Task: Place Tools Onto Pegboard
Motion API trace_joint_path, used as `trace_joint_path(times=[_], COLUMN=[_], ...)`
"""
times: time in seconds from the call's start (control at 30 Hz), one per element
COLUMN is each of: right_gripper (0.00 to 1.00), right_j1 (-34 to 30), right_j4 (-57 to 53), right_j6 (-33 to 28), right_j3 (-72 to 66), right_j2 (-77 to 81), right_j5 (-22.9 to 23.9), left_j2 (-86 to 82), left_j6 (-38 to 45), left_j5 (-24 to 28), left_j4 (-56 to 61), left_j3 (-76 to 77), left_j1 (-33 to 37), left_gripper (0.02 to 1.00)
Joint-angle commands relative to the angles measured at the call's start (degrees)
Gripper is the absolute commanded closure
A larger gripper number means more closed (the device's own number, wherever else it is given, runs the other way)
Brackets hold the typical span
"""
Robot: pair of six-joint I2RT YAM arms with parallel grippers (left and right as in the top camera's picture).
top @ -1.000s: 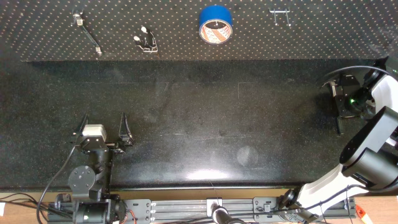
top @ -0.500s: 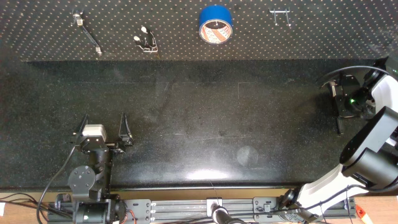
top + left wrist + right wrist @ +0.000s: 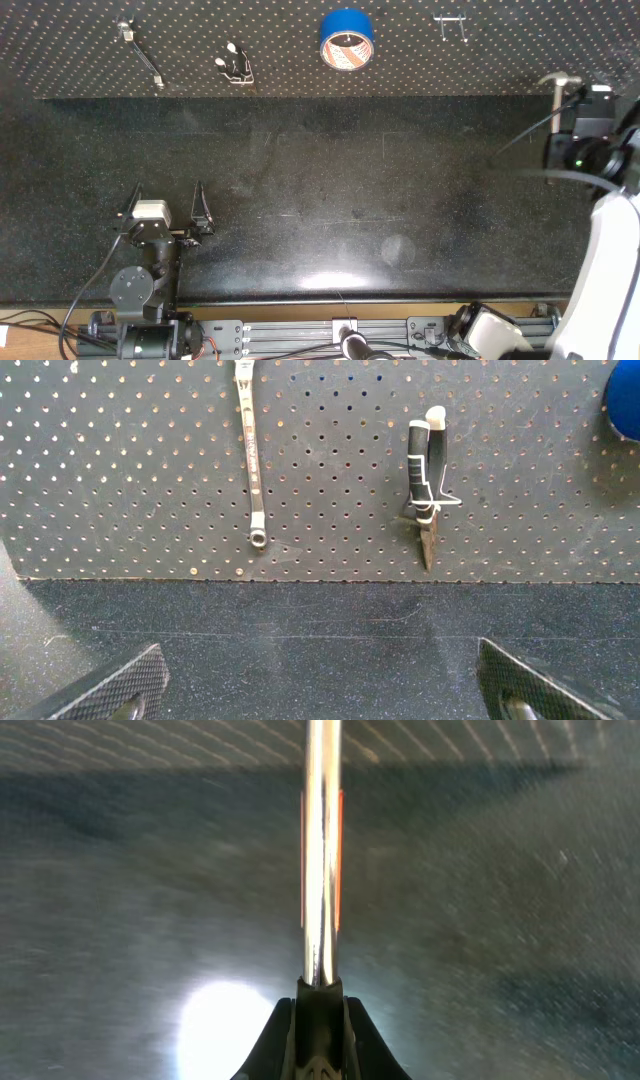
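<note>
My right gripper point(image 3: 578, 108) hovers at the table's far right, close to the pegboard point(image 3: 280, 70), and is shut on a hammer point(image 3: 557, 88) whose metal head points toward the board. In the right wrist view the hammer's shiny shaft point(image 3: 321, 850) runs straight out from between the closed fingers of the right gripper point(image 3: 320, 998). My left gripper point(image 3: 166, 206) rests open near the table's front left, holding nothing; in its own view the left gripper point(image 3: 320, 678) faces the board.
A wrench point(image 3: 141, 53), pliers point(image 3: 234, 64), a blue tape roll point(image 3: 346, 40) and a bare metal hook point(image 3: 452, 26) hang on the pegboard. The wrench point(image 3: 252, 455) and pliers point(image 3: 428, 485) hang straight ahead of the left wrist camera. The black tabletop point(image 3: 330, 190) lies bare.
The right arm has swung up and toward the pegboard with the hammer, whose head now shows against the board. The left arm has not moved.
</note>
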Motion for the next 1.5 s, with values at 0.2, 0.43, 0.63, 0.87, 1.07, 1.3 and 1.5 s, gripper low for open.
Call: trace_joint_path(times=[0.2,0.43,0.63,0.87,1.07,1.3,1.5], right_gripper=[0.928,0.925,0.925,0.925,0.923,0.077,0.014], right_j1=[21.8,25.9,25.9,25.9,25.9,25.9,26.0], right_j4=[17.3,19.3,19.1,21.1,21.0,20.1,15.5], right_j6=[14.4,14.7,14.7,14.7,14.7,14.7,14.7], right_j3=[-0.7,-0.7,-0.7,-0.7,-0.7,-0.7,-0.7], right_j2=[-6.3,-1.4,2.7,7.0,10.1,4.7,-11.5], right_j5=[-2.0,-2.0,-2.0,-1.7,-0.5,-0.5,-0.4], left_j2=[-0.3,-0.3,-0.3,-0.3,-0.3,-0.3,-0.3], left_j6=[0.9,0.9,0.9,0.9,0.9,0.9,0.9], left_j5=[0.4,0.4,0.4,0.4,0.4,0.4,0.4], left_j4=[-0.5,-0.5,-0.5,-0.5,-0.5,-0.5,-0.5], left_j3=[-0.1,-0.1,-0.1,-0.1,-0.1,-0.1,-0.1], left_j1=[0.2,0.2,0.2,0.2,0.2,0.2,0.2], left_gripper=[0.023,0.023,0.023,0.023,0.02,0.023,0.025])
